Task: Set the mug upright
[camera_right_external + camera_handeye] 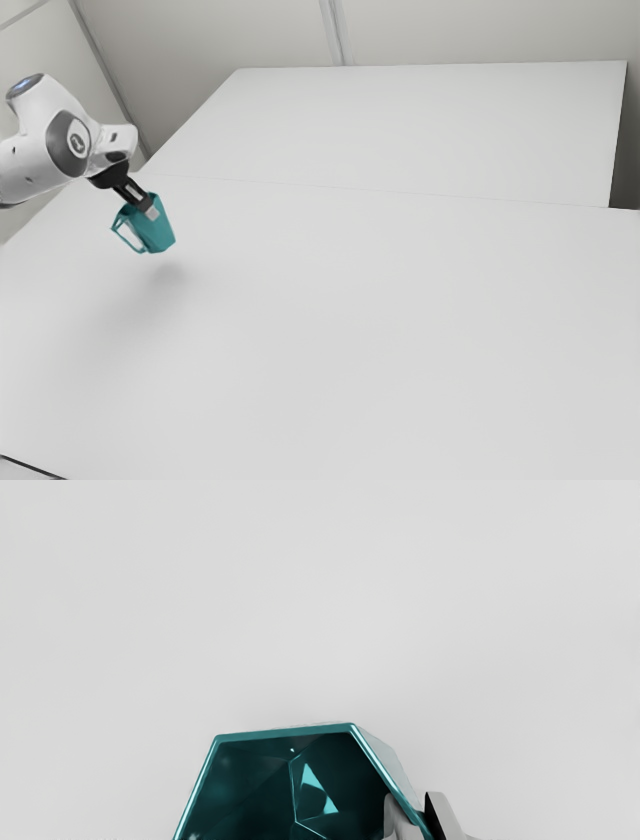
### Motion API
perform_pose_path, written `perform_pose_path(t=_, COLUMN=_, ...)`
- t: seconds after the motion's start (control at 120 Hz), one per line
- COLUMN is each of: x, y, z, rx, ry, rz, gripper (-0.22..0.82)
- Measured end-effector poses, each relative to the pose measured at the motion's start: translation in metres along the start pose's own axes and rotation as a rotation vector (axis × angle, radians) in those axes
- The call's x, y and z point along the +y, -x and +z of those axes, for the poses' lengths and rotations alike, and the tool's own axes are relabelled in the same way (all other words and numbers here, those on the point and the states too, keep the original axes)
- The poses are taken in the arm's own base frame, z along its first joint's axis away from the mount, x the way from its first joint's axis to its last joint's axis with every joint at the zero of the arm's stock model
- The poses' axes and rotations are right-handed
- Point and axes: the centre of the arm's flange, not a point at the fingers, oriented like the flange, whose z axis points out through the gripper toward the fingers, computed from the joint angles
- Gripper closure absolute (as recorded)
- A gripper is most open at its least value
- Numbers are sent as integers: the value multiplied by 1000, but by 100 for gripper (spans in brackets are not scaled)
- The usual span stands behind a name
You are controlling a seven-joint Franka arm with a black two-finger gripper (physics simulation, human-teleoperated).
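- Our gripper (pixel 150 211) has the mug (pixel 160 235) pinched by its wall: one finger (pixel 398 820) inside, the other (pixel 445 815) outside.
- Exterior view, left to right: our white arm (pixel 40 150) comes in above and behind the hand.
- Next, the teal handle (pixel 128 240), below the hand, at the mug's side facing the exterior view's left.
- Then the mug body, hanging under our fingertips, tilted, mouth toward the hand, off the table (pixel 380 330).
- Soft shadow (pixel 165 280) on the white tabletop below.
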Motion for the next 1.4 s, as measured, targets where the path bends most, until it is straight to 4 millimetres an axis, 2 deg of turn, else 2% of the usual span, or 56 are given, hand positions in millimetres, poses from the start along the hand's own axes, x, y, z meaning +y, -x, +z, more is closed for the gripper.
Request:
perform_pose_path(t=0.15, x=65, y=-18, z=-7, rx=-39, ry=-76, rz=-31, gripper=79)
perform_pose_path(t=0.275, x=108, y=-25, z=8, rx=-57, ry=-98, rz=-101, gripper=79)
perform_pose_path(t=0.417, x=134, y=-15, z=15, rx=-69, ry=-124, rz=-234, gripper=79)
perform_pose_path(t=0.725, x=190, y=-30, z=34, rx=-73, ry=-141, rz=-459, gripper=78)
perform_pose_path(t=1.075, x=203, y=-29, z=78, rx=-132, ry=-139, rz=-722, gripper=78)
perform_pose_path(t=1.4, x=202, y=-28, z=89, rx=-132, ry=-147, rz=-888, gripper=78)
